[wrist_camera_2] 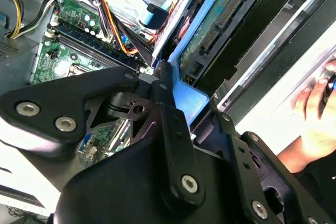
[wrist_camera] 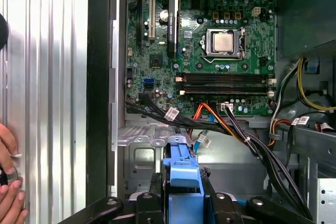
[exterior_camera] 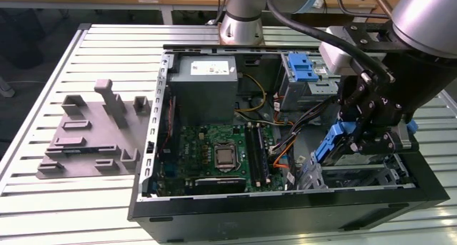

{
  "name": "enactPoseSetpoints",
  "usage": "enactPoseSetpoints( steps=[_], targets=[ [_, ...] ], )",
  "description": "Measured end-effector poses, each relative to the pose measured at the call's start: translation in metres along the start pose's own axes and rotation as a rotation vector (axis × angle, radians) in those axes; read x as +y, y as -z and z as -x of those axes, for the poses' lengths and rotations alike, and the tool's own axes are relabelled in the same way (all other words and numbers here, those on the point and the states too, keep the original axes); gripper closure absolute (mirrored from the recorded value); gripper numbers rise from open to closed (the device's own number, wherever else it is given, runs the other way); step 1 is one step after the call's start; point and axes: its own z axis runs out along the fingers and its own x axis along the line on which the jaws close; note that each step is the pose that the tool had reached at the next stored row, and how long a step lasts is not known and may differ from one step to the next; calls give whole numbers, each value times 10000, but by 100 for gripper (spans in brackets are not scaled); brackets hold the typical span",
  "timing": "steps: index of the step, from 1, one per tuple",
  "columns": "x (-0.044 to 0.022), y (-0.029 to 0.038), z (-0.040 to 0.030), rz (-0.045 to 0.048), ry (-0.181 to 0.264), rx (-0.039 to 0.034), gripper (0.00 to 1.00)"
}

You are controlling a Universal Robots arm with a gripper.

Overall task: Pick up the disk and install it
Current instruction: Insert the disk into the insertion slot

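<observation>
My gripper is shut on the disk, a drive in a blue plastic bracket. I hold it on edge at the drive cage in the open computer case, on the exterior view's right. In the first wrist view the blue bracket of the disk stands between my black fingers. In the second wrist view the disk shows its circuit-board underside and connector, with its bracket clamped in the gripper.
A green motherboard fills the case floor, with a grey power supply behind it. Black, orange and yellow cables run beside the cage. A grey fixture lies on the slatted table. A person's hand rests near the case.
</observation>
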Motion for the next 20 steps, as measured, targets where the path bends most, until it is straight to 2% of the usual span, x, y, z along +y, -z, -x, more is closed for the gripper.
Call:
enactPoseSetpoints(
  steps=[3,4,10,11,12,15,16,18,20],
  targets=[
    [0,-5,0,0,0,-1,62],
    [0,-13,0,0,0,-2,56],
    [-3,-114,-1,1,0,0,57],
    [-3,-130,-2,0,0,-1,64],
    [-4,-142,-2,0,0,0,64],
    [-4,-155,-2,0,0,0,81],
    [-4,-155,-2,0,0,0,81],
    [-4,-157,-2,0,0,-1,89],
    [-4,-157,-2,0,0,-2,89]
  ],
)
